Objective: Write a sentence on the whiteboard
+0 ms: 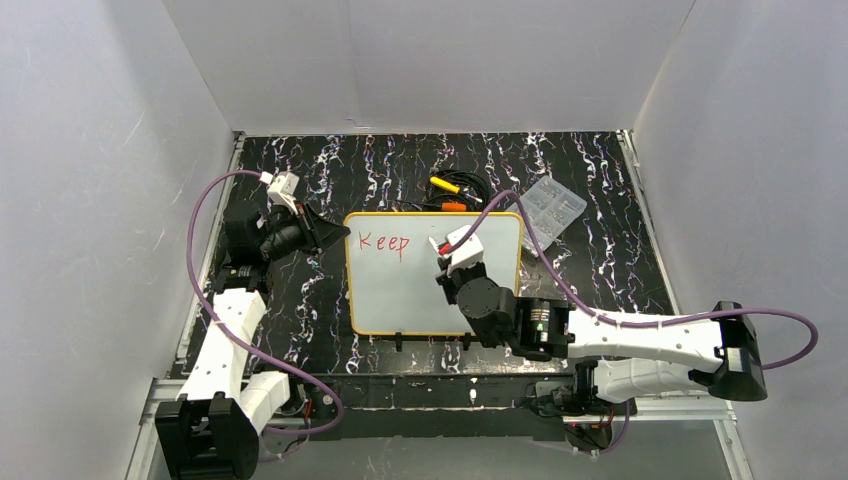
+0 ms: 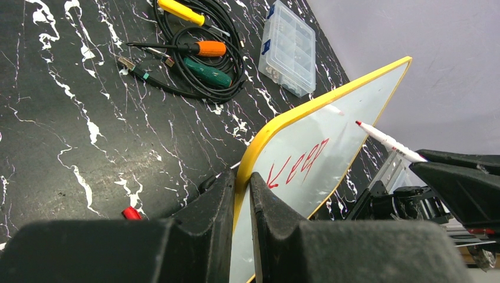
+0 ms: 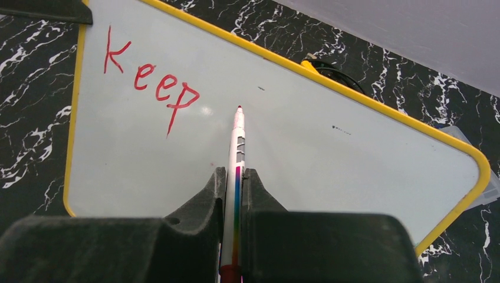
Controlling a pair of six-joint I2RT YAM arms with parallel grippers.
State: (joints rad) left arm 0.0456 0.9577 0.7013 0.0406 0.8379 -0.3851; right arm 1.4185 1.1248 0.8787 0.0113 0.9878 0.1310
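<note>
- Black marble-look tabletop (image 1: 620, 260) is boxed in by plain white walls, with both arms bolted along the near edge.
- Nearest in, the right gripper (image 3: 234, 174) is clamped tight on a red marker (image 3: 237, 138). The barrel is held straight out between the jaws, tip aimed far-left.
- Mid-table, the whiteboard (image 1: 400, 300) is held up at a tilt, its long axis running left to right.
- Only "Keep" of the sentence (image 1: 384, 243) has been written, up in the board's far-left corner, so most of the job is reckoned undone.
- The bit that matters: the marker tip is parked just right of the "p", roughly on the same line, and bare board is left open all the way to the right. The next word is judged to go that way, along the long axis.
- Whether the tip is actually touching can't be told for sure; from the left wrist it looks lifted a hair.
- The left gripper (image 2: 242, 180) is closed on the board's yellow left rim near the far corner, so the board is pinned.
- Farthest back, screwdrivers (image 1: 447, 186), a black cable (image 1: 480, 190) and a clear plastic box (image 1: 553, 205) are dumped past the far edge.
</note>
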